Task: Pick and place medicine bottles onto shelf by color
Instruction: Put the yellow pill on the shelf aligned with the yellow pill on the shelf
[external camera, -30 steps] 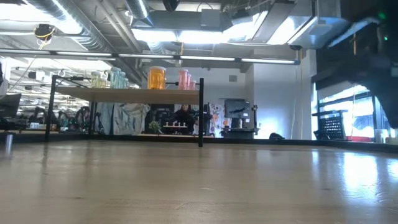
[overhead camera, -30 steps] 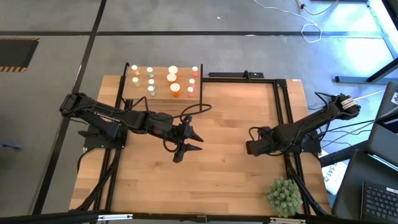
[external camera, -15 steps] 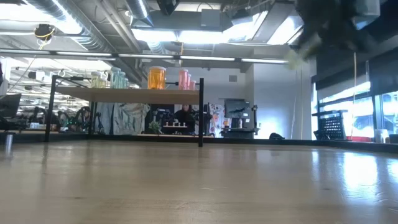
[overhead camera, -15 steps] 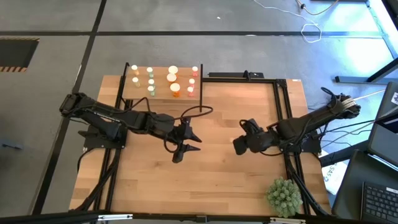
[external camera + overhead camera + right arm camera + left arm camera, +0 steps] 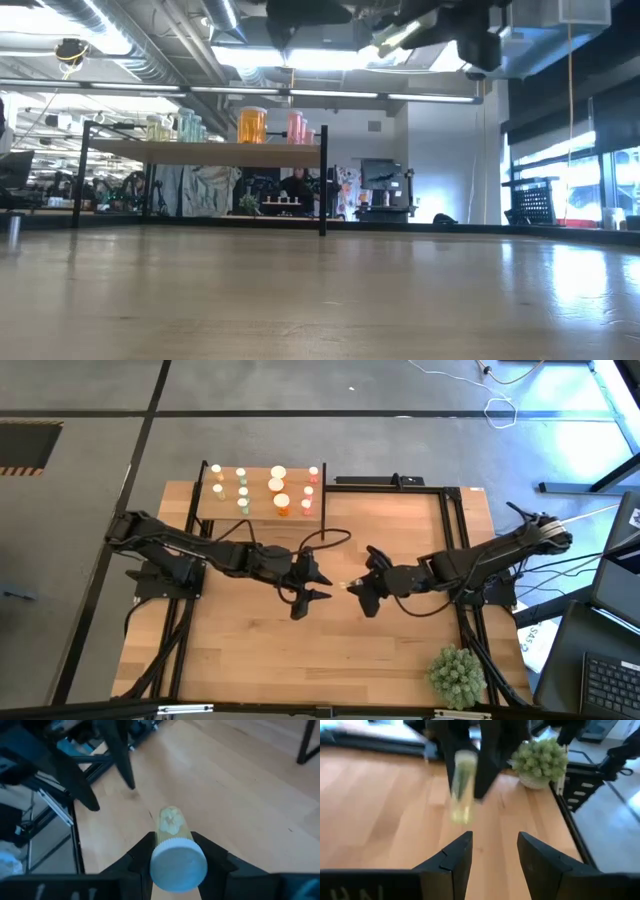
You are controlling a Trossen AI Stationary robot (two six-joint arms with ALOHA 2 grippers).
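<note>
In the high view the shelf stands at the table's far left edge with several small bottles on it. Over the table's middle my right gripper is shut on a pale green medicine bottle with a white cap. My left gripper faces it from the left, open, its fingers short of the bottle with nothing between them. In the low view both arms show only as dark shapes at the top, and the shelf stands far back. My right gripper pinches the bottle's body just beyond its cap between its two fingers. The fingers come from the table's right, slanting down, and lie along the bottle. The cap points back at the wrist, the bottom sticks out toward my left gripper, and the bottle hangs clear of the table.
A spiky green plant ball sits at the table's near right corner and also shows in the left wrist view as the plant. Black frame rails run along the table's right side. Bare wood lies below both grippers.
My right gripper has gone toward the table's left into the middle, has risen, and has rolled about its own line, carrying the bottle up to my left gripper. My left gripper has eased a little down and toward the right, its fingers staying apart.
</note>
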